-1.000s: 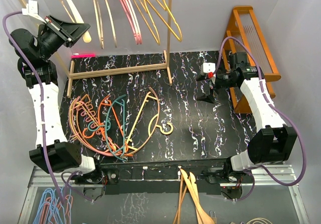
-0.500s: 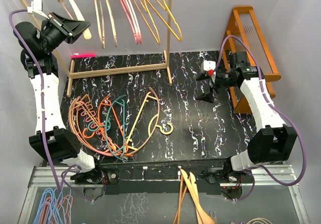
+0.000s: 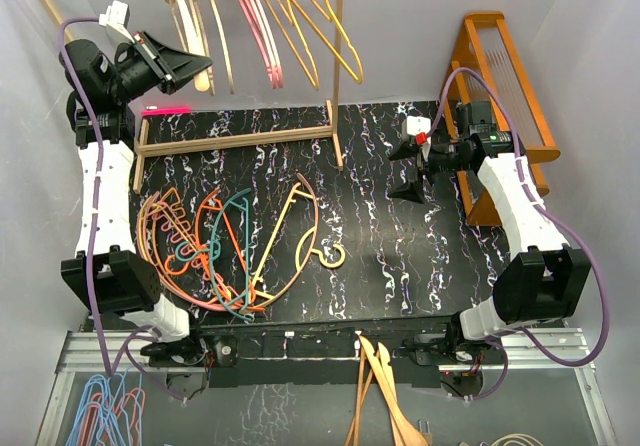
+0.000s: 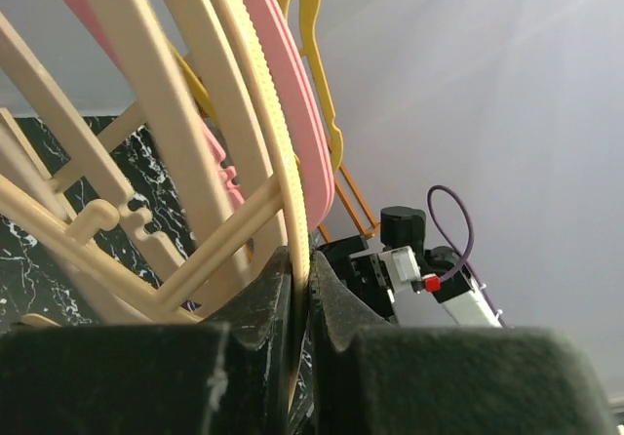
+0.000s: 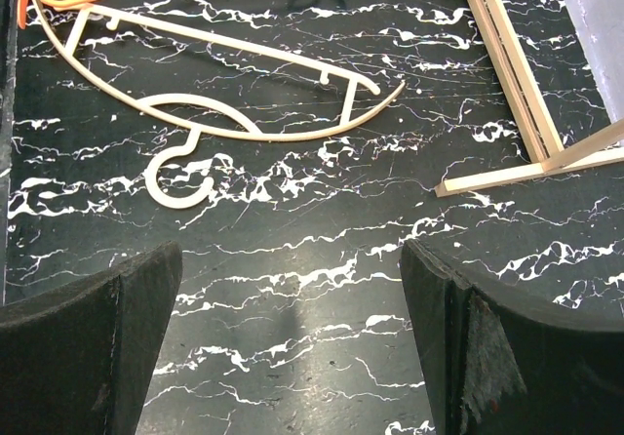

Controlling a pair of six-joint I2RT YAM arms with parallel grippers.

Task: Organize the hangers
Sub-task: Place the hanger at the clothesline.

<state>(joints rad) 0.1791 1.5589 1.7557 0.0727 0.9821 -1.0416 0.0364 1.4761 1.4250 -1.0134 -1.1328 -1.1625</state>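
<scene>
My left gripper (image 3: 200, 67) is raised at the back left by the rack and is shut on a tan hanger (image 3: 178, 11). In the left wrist view its jaws (image 4: 300, 265) pinch that hanger's ridged bar (image 4: 261, 113), close against other tan ones, a pink hanger (image 4: 292, 94) and a yellow one (image 4: 312, 25). Pink (image 3: 255, 26) and yellow hangers (image 3: 315, 26) hang on the rack. A pile of orange, teal, pink and tan hangers (image 3: 230, 246) lies on the table's left half. My right gripper (image 3: 408, 173) hovers open and empty (image 5: 292, 337) over bare table, near a tan hanger (image 5: 229, 48).
The wooden rack's base frame (image 3: 235, 142) and post (image 3: 338, 66) stand on the black marbled table (image 3: 400, 256). An orange wooden stand (image 3: 510, 76) sits at the right edge. Light wooden hangers (image 3: 380, 396) and blue wire hangers (image 3: 100, 406) lie below the near edge.
My left arm has swung right along the rack with the tan hanger, bringing it up against the other hanging tan ones. The right arm has barely shifted.
</scene>
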